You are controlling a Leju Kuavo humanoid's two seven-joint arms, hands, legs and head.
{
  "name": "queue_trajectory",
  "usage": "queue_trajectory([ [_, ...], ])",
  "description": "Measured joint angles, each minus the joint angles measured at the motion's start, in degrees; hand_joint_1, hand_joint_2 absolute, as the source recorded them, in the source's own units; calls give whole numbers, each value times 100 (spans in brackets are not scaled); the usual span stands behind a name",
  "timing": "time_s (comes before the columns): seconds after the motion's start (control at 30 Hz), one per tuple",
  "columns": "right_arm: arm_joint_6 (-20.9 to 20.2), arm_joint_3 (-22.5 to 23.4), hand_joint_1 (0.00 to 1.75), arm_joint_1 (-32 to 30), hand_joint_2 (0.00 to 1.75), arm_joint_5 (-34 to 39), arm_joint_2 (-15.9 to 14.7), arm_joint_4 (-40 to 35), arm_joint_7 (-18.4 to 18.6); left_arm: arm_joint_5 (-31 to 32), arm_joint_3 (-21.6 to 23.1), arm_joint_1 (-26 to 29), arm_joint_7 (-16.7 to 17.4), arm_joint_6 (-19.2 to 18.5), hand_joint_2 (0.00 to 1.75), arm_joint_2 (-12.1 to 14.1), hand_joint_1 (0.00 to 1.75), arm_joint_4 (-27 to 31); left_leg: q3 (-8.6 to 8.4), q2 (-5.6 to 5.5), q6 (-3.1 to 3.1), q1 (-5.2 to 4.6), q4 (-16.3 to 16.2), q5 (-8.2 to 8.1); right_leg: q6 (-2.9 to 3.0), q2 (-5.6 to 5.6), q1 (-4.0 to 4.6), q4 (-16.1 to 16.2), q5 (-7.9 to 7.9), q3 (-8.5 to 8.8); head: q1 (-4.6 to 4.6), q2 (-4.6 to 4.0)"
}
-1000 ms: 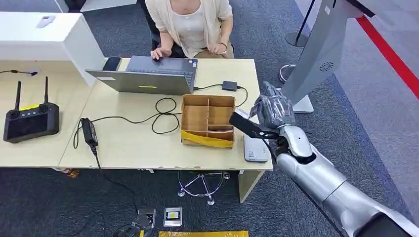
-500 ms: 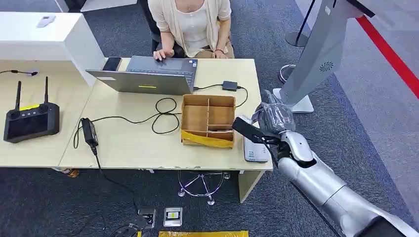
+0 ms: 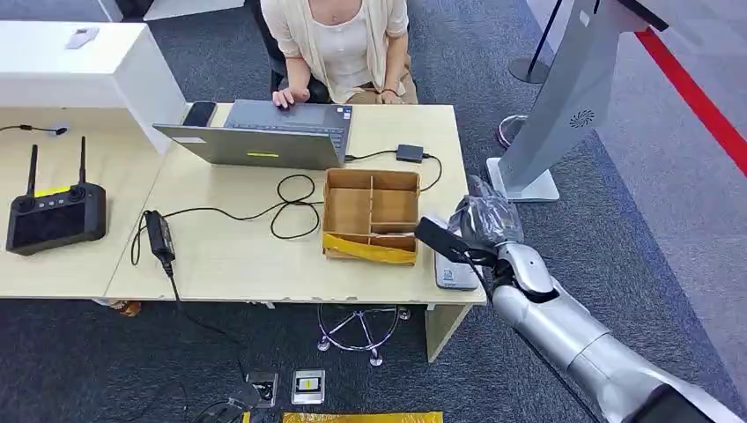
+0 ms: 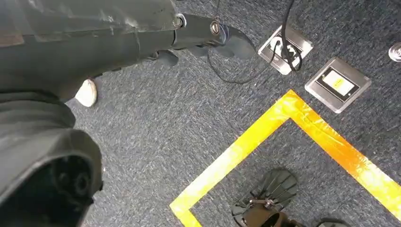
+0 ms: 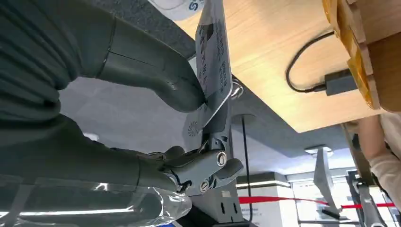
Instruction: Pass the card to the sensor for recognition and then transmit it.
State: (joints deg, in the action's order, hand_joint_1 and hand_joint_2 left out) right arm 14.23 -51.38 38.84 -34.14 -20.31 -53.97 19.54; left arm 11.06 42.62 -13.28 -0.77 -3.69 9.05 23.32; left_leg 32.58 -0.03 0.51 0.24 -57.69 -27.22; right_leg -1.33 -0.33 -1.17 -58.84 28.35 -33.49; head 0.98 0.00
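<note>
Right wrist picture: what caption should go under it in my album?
The robot's right hand pinches a card beside the wooden table.

The head view looks from high up, forward and down, and sees far: the whole desk fills the middle, with a person at the top of the frame and the floor at the bottom. The right arm comes in from the lower right, with the right hand by the desk's right end.

The right wrist view sits very close behind that hand and looks up along it. It is turned, so the desk is in the upper right of the frame. Both views share the desk's right end.

The left wrist view looks straight down at the carpet, quite near.
</note>
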Motion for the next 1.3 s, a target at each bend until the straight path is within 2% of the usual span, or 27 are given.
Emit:
queue_trajectory([
  [0.37, 127, -4, 175, -66, 175, 134, 9, 263, 155, 92, -9, 0, 7, 0, 0, 26, 0, 70, -2, 1, 0, 0, -1, 0, 0, 1, 0, 0, 0, -2, 0, 0],
  [0.63, 144, 2, 175, -244, 175, 195, -98, 300, 258, 131, -2, 5, 42, -2, 0, 48, 0, 105, -1, 2, 0, 0, -1, 0, 0, 2, 0, 0, 0, -2, 2, 0],
  [1.3, 144, -4, 175, -297, 175, 225, 42, 387, 24, 103, -7, 31, 61, -39, 0, 107, 0, 138, -1, 2, 0, 1, 0, 0, 0, 1, 1, 0, 0, 0, 2, 0],
])
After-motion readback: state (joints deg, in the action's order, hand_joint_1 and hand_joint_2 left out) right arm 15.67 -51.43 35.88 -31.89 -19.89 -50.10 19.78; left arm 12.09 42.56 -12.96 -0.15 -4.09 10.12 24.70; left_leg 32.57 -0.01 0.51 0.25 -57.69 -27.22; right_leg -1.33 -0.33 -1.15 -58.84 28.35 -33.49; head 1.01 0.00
